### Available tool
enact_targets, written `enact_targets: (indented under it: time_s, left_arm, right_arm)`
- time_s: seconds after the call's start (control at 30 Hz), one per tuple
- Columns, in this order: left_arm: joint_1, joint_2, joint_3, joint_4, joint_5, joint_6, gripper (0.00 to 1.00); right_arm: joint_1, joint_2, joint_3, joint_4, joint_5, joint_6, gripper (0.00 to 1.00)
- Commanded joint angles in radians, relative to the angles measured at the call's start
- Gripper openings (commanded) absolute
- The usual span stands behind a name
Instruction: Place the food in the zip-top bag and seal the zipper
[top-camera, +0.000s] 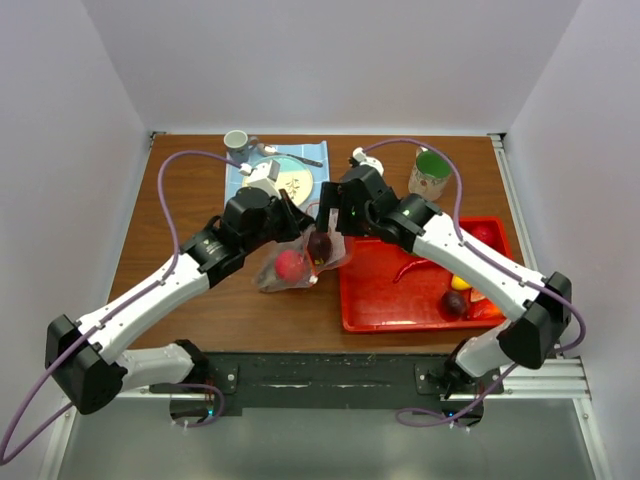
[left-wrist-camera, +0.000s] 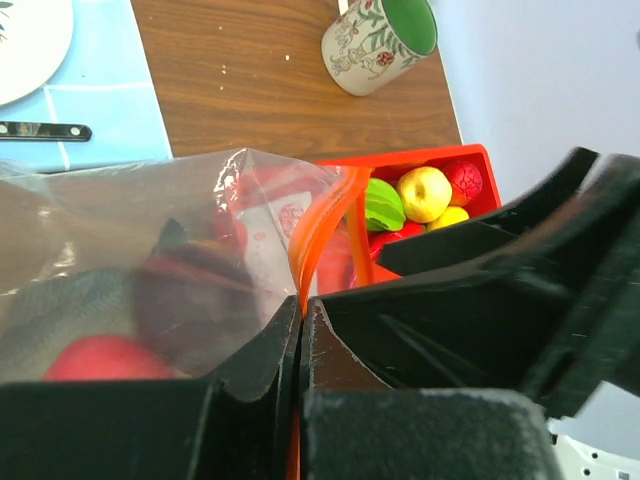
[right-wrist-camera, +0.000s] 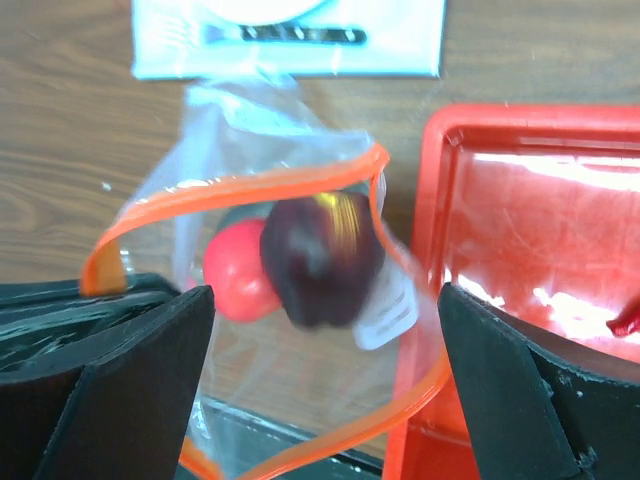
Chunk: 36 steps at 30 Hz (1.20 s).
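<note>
Left gripper (left-wrist-camera: 300, 322): pressed together, pinching the zipper (left-wrist-camera: 318, 235).
Right gripper (right-wrist-camera: 320, 300): spread wide above the bag (right-wrist-camera: 215, 130).
Bag: open, beside red tray (right-wrist-camera: 520, 230).
Purple piece (right-wrist-camera: 322, 258): inside bag mouth, touching red piece (right-wrist-camera: 232, 272).

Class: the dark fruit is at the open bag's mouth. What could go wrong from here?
1. The dark fruit is blurred close to the zipper's tray side. It might clip that edge and roll out toward the tray.
2. Only the left claw pinches the bag, at one spot of its mouth. Added weight could pull it loose or fold the mouth.
3. The open right claw straddles the mouth and could snag it when withdrawing.
</note>
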Motion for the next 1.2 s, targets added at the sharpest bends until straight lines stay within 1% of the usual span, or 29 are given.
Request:
enact_targets:
  time_s: [0.0, 0.1, 0.13, 0.2, 0.23, 0.27, 0.33, 0.4, 0.47, 0.5, 0.53, 0.57, 0.6, 0.63, 0.67, 0.7, 0.73, 0.8, 0.87, 0.93, 0.97, 1.0, 1.07, 1.1, 1.13, 1.17]
  left_arm:
    - [0.019, -0.04, 0.026, 0.014, -0.028, -0.013, 0.0]
    - [0.028, -0.048, 0.021, 0.017, -0.026, -0.013, 0.0]
    - [0.029, -0.05, 0.021, 0.017, -0.025, -0.011, 0.0]
    - [0.031, -0.056, 0.021, 0.016, -0.025, -0.011, 0.0]
    - [0.031, -0.056, 0.019, 0.017, -0.025, -0.011, 0.0]
    - [0.031, -0.056, 0.019, 0.019, -0.025, -0.013, 0.0]
    - [0.032, -0.054, 0.019, 0.02, -0.019, -0.014, 0.0]
    - [0.032, -0.057, 0.019, 0.02, -0.02, -0.016, 0.0]
    - [0.032, -0.063, 0.022, 0.008, -0.026, -0.011, 0.0]
    - [0.034, -0.069, 0.024, -0.002, -0.034, -0.005, 0.0]
    - [0.046, -0.083, 0.025, -0.015, -0.042, 0.001, 0.0]
    - [0.057, -0.092, 0.027, -0.039, -0.054, 0.005, 0.0]
    - [0.072, -0.105, 0.022, -0.05, -0.054, 0.018, 0.0]
    - [0.113, -0.128, 0.018, -0.058, -0.048, 0.022, 0.0]
    - [0.138, -0.14, 0.003, -0.062, -0.02, 0.028, 0.0]
    - [0.163, -0.149, -0.004, -0.068, -0.005, 0.041, 0.0]
    - [0.198, -0.163, -0.007, -0.078, 0.006, 0.045, 0.0]
    - [0.206, -0.175, 0.004, -0.113, 0.003, 0.064, 0.0]
    - [0.206, -0.2, 0.009, -0.11, 0.02, 0.07, 0.0]
    - [0.206, -0.201, 0.024, -0.114, 0.027, 0.082, 0.0]
    - [0.206, -0.197, 0.029, -0.119, 0.043, 0.087, 0.0]
    - [0.206, -0.188, 0.036, -0.119, 0.052, 0.094, 0.0]
    - [0.206, -0.163, 0.035, -0.107, 0.084, 0.091, 0.0]
    - [0.206, -0.154, 0.029, -0.096, 0.092, 0.088, 0.0]
    - [0.206, -0.149, 0.015, -0.072, 0.098, 0.087, 0.0]
    - [0.206, -0.145, 0.007, -0.061, 0.104, 0.085, 0.0]
  right_arm:
    - [0.0, -0.101, 0.016, -0.006, 0.029, -0.023, 0.98]
    - [0.0, -0.156, -0.083, -0.004, 0.055, 0.003, 0.95]
    - [0.0, -0.168, -0.102, -0.006, 0.064, 0.006, 0.91]
    - [0.0, -0.19, -0.158, 0.011, 0.06, 0.017, 0.86]
    - [0.0, -0.194, -0.174, 0.022, 0.042, 0.022, 0.8]
    - [0.0, -0.196, -0.189, 0.046, 0.029, 0.026, 0.77]
    - [0.0, -0.182, -0.208, 0.072, 0.021, 0.034, 0.71]
    - [0.0, -0.146, -0.199, 0.088, 0.006, 0.037, 0.68]
    - [0.0, -0.118, -0.176, 0.098, -0.006, 0.039, 0.54]
    - [0.001, -0.084, -0.142, 0.105, -0.017, 0.031, 0.46]
    - [0.0, -0.066, -0.118, 0.106, -0.029, 0.031, 0.22]
    - [0.012, -0.046, -0.085, 0.096, -0.05, 0.028, 0.09]
    - [0.029, -0.023, -0.002, 0.073, -0.043, 0.017, 0.01]
    - [0.052, 0.011, 0.045, 0.021, -0.025, 0.01, 0.0]
    - [0.098, 0.023, 0.086, -0.002, 0.001, 0.002, 0.0]
    - [0.11, 0.028, 0.138, -0.022, 0.027, -0.009, 0.0]
    - [0.112, 0.03, 0.145, -0.035, 0.034, -0.009, 0.0]
    - [0.097, 0.011, 0.113, -0.043, 0.076, -0.015, 0.0]
    - [0.048, -0.001, 0.078, -0.044, 0.057, -0.017, 0.01]
    - [0.028, -0.004, 0.033, -0.035, 0.037, -0.02, 0.13]
    - [0.027, -0.01, 0.018, -0.033, 0.032, -0.026, 0.23]
    - [0.026, -0.016, 0.012, -0.03, 0.028, -0.024, 0.44]
    - [0.026, -0.05, 0.002, -0.035, 0.043, -0.027, 0.64]
    - [0.027, -0.062, 0.007, -0.055, 0.066, -0.03, 0.76]
    - [0.026, -0.081, 0.013, -0.12, 0.151, -0.033, 0.8]
    - [0.023, -0.101, 0.012, -0.153, 0.193, -0.029, 0.84]
